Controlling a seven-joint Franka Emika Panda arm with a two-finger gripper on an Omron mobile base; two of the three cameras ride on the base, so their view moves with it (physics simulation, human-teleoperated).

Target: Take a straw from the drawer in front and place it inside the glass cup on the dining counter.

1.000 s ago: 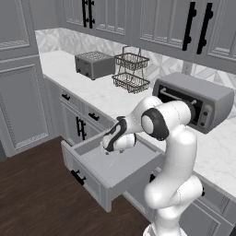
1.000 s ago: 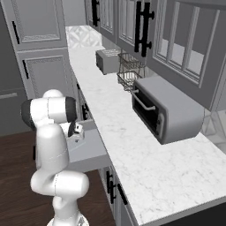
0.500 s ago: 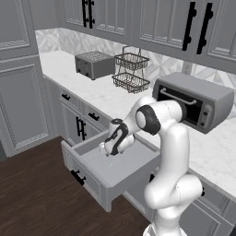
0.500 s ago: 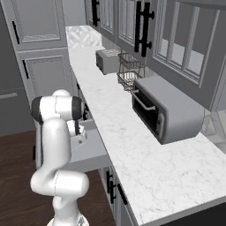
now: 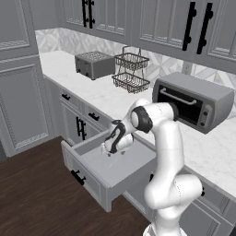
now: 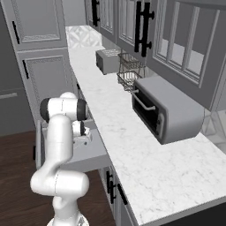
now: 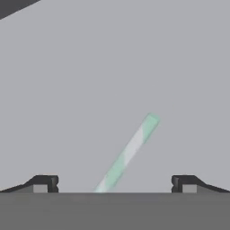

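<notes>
The grey drawer (image 5: 120, 169) stands pulled out below the worktop, its front panel carrying a short black handle (image 5: 78, 176). My gripper (image 5: 111, 152) hangs inside it, low over the drawer floor (image 7: 90, 81), with its jaws open wide. In the hand view a green-and-white striped straw (image 7: 130, 150) lies slanted on the grey floor, between the two fingertips (image 7: 45, 183) and touching neither. The right base view shows the drawer (image 6: 88, 152) beside my arm, with the gripper (image 6: 84, 134) down in it. The glass cup and the dining counter are out of view.
On the white worktop (image 5: 106, 94) stand a toaster (image 5: 94, 64), a two-tier wire basket (image 5: 131, 71) and a toaster oven (image 5: 193, 101). Grey cabinet doors (image 5: 23, 106) rise at left. Dark wood floor (image 5: 37, 198) lies before the drawer.
My gripper has sunk a little deeper into the drawer and shifted slightly toward its back. The jaws have stayed open.
</notes>
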